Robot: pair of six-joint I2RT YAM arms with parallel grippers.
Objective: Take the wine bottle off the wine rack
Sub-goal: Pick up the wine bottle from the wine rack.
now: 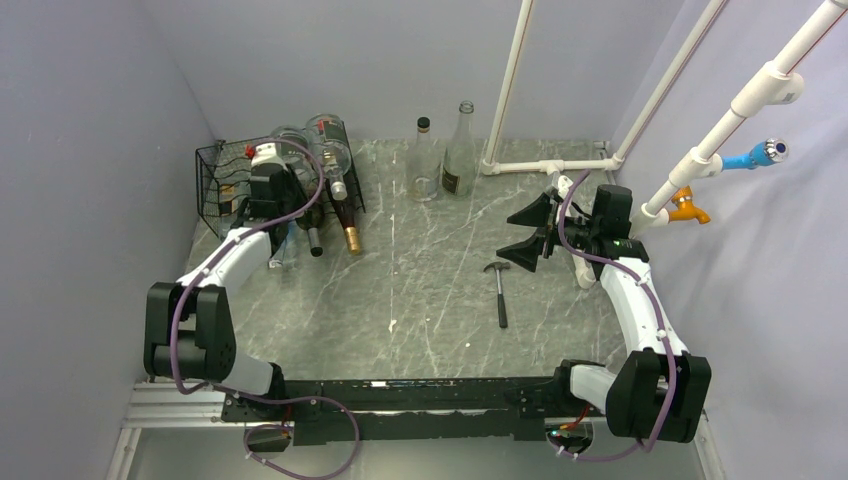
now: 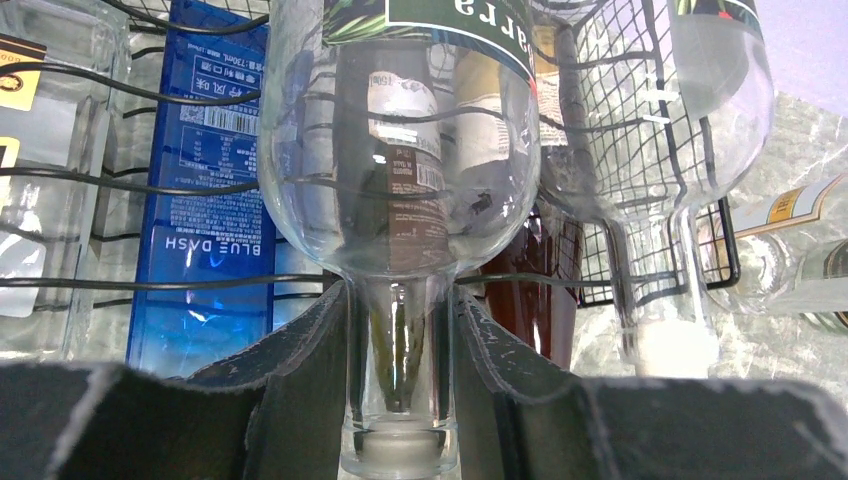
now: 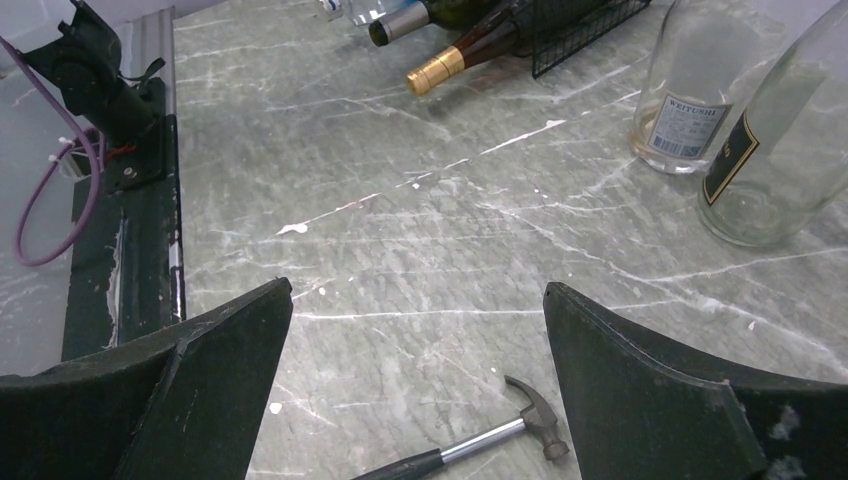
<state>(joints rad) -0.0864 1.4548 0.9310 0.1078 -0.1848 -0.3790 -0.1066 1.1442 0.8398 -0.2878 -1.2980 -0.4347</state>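
Your left gripper (image 2: 400, 345) clamps the clear wine bottle (image 2: 400, 180) by its neck at the wine rack (image 1: 215, 180); your right gripper (image 3: 418, 290) gapes wide.

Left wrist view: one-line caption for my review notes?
Left claw shut on the neck of a clear wine bottle lying in the black wire wine rack.

"BLUE DASH" on a blue label (image 2: 205, 150); "arra", perhaps partial, on the wine bottle (image 2: 400, 190).
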